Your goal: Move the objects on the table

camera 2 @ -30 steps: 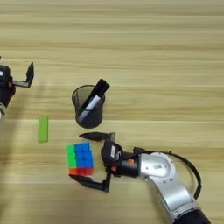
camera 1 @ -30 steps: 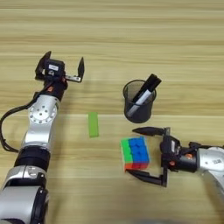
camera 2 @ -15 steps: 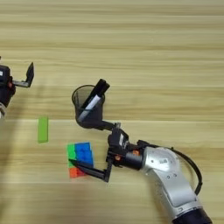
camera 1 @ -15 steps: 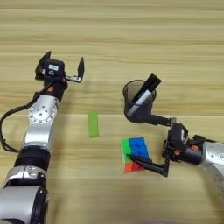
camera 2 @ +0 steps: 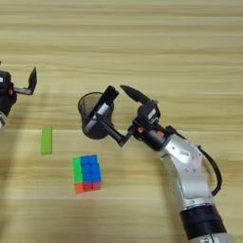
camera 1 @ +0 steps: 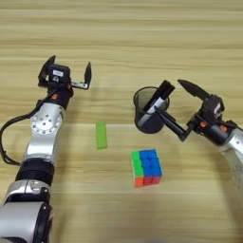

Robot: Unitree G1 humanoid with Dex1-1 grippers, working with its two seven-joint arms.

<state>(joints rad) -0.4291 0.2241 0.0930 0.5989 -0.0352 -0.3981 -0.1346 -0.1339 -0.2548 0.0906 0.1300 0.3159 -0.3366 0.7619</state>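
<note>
Left eye view first. Light wood table (camera 1: 121, 28) filling everything, plank stripes running sideways. Left gripper (camera 1: 66, 72) sitting far back on the left, fingers spread wide apart, nothing between them, well apart from all the objects. Silver arm trailing down toward the bottom left corner with a black cable looping off its side. Right gripper (camera 1: 182, 106) over on the right, also spread wide and holding nothing: one finger sticking up and back, the other reaching up-left so its tip lands right by the pen cup (camera 1: 148, 110). Touching the cup or just in front of it? Can't tell from here. Cup is black mesh, upright, about mid-table, with a black-and-silver marker (camera 1: 159, 97) leaning out toward the right. Green block (camera 1: 101, 135) lying flat to the left of the cup, long side pointing away from the robot. Puzzle cube (camera 1: 146, 167) nearer the robot than the cup, green, blue, orange and red faces showing, clear of both grippers.

Right eye view now. Same layout, shifted left. Left gripper (camera 2: 19, 85) cut by the left edge, one finger fully showing. Right gripper (camera 2: 118, 109) plus its whole silver forearm coming up from the bottom right. Lower finger crossing in front of the pen cup (camera 2: 90, 122), upper finger to the right of the marker (camera 2: 105, 102). Green block (camera 2: 46, 140) left of the cup, puzzle cube (camera 2: 86, 173) below it, both sitting free on the table (camera 2: 142, 33).
</note>
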